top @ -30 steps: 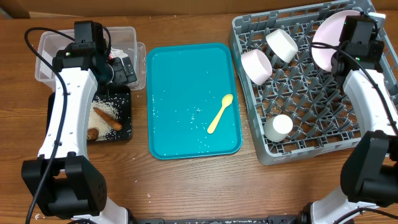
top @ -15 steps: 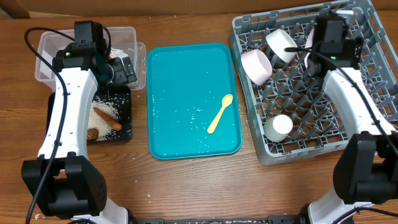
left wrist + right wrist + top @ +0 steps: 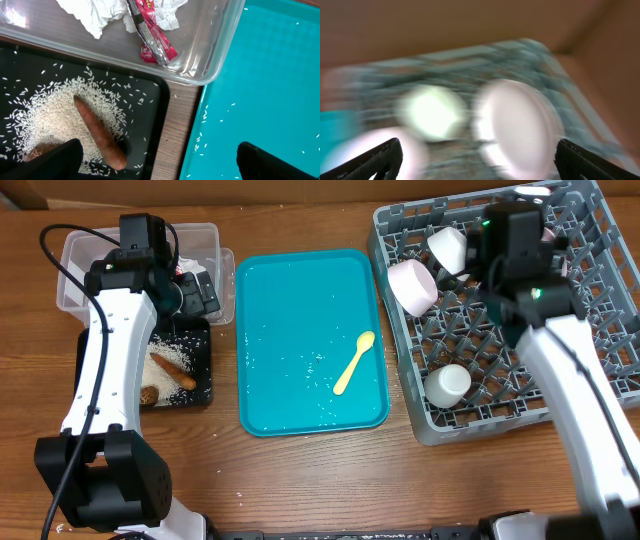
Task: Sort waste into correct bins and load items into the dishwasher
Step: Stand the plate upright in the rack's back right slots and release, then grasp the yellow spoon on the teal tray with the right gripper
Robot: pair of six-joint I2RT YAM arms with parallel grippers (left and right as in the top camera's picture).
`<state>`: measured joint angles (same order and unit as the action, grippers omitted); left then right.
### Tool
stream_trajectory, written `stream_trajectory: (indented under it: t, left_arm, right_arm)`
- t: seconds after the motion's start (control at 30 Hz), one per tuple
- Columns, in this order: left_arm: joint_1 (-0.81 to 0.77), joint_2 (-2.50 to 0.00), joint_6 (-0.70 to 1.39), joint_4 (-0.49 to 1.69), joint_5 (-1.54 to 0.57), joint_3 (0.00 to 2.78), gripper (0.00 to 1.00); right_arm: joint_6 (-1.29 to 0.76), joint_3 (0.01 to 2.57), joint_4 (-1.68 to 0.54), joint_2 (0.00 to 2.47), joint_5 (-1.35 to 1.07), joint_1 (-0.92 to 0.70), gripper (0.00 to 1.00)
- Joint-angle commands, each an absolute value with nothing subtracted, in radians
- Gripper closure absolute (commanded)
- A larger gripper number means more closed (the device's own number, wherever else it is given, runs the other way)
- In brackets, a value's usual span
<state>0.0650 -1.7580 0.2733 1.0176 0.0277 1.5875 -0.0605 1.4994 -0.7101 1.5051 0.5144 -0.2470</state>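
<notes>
We see the left gripper (image 3: pixel 165 160) released, its fingers spread wide above the corner where the black tray (image 3: pixel 150 110) meets the clear tub (image 3: pixel 212 55) and the teal tray (image 3: pixel 300 310). The tub holds the crumpled napkin (image 3: pixel 95 12) and the red-and-white wrapper (image 3: pixel 152 42). The black tray holds rice (image 3: pixel 50 110), the orange-brown stick (image 3: pixel 97 132) and a brown chunk (image 3: pixel 148 394). The yellow spoon (image 3: pixel 353 363) lies on the teal tray among stray grains. The grey rack (image 3: pixel 600 330) carries two bowls (image 3: pixel 412 286) and a cup (image 3: pixel 447 385). The right gripper (image 3: pixel 480 160) hangs over the rack, fingers apart and empty; its view is smeared, so the pale disc ahead is probably the plate (image 3: pixel 517 125)
</notes>
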Motion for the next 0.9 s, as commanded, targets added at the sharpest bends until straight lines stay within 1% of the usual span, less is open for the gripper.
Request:
stream_trajectory:
  t: [0.0,0.07,0.1,0.27,0.3,0.33,0.37,0.47,0.57,0.63,0.87]
  left_arm:
    - [0.063,-1.745,0.258,1.017,0.036,1.592,0.00]
    - [0.063,-1.745,0.258,1.017,0.036,1.592,0.00]
    - [0.063,-1.745,0.258,1.017,0.036,1.592,0.00]
    - [0.063,-1.745,0.258,1.017,0.036,1.592,0.00]
    - [0.063,-1.745,0.258,1.017,0.036,1.592,0.00]
    - [0.063,-1.745,0.258,1.017,0.036,1.592,0.00]
    - [0.063,-1.745,0.258,1.017,0.036,1.592,0.00]
    - [0.063,-1.745,0.258,1.017,0.036,1.592,0.00]
    - [0.063,-1.745,0.258,1.017,0.036,1.592,0.00]
    - [0.063,-1.745,0.258,1.017,0.036,1.592,0.00]
    - [0.063,-1.745,0.258,1.017,0.036,1.592,0.00]
  right_arm:
    - [-0.212,1.527,-0.747,1.446,0.202,-0.368,0.00]
    - [-0.353,1.511,-0.754,1.472,0.028,-0.457,0.00]
    - [-0.383,1.498,-0.749,1.491,0.000,-0.488,0.00]
    - [-0.577,1.464,-0.739,1.631,0.010,-0.586,0.00]
    - [-0.688,1.464,-0.744,1.710,0.073,-0.610,0.07]
    - [-0.742,1.464,-0.749,1.742,0.117,-0.617,0.11]
    - [-0.796,1.464,-0.755,1.781,0.178,-0.625,0.12]
    - [-0.867,1.464,-0.768,1.860,0.261,-0.634,0.16]
    - [-0.896,1.464,-0.775,1.920,0.261,-0.634,0.17]
    - [-0.911,1.464,-0.777,1.956,0.263,-0.634,0.20]
    - [-0.970,1.464,-0.781,2.053,0.300,-0.633,0.21]
